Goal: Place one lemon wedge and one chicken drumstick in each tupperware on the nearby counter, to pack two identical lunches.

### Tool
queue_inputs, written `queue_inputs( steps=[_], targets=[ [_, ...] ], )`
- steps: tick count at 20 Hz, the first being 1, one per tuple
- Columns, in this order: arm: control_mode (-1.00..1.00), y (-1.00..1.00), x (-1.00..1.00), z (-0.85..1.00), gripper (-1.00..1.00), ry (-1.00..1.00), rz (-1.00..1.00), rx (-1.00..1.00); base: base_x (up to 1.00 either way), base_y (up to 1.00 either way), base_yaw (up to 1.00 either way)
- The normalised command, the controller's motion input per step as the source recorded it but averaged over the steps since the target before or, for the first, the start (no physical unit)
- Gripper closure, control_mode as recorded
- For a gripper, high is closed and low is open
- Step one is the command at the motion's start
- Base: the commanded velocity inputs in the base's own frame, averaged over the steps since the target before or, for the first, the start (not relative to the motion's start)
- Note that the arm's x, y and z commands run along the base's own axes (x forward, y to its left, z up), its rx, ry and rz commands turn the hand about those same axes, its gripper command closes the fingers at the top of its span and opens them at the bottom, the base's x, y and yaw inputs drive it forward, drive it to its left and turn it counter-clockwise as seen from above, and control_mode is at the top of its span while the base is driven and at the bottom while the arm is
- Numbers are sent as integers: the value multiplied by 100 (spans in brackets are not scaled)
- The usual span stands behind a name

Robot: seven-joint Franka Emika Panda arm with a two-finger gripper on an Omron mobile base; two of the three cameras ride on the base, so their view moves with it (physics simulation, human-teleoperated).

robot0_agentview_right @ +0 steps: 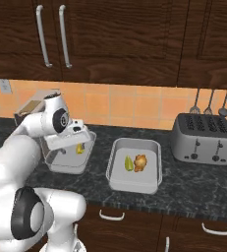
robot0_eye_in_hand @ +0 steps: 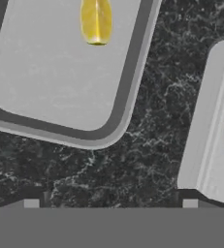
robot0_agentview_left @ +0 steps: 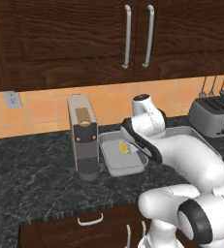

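We are hovering with our fingers spread wide and empty over the left tupperware, where its lemon wedge is lying; the right tupperware on the worktop is already carrying both items.

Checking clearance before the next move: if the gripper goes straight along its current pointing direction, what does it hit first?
Probably bare counter: the open gripper points down at the marbled strip between the two tupperware, nearer the left one's rim. Depth is hard to judge.
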Motion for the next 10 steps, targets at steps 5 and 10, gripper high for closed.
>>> queue_inputs(
  steps=[5,10],
  targets=[
    [-100,-33,-100,26,-100,-6,1,19,0,0,0],
    [-100,-20,-92,7,-100,-27,8,37,0,0,0]
  ],
)
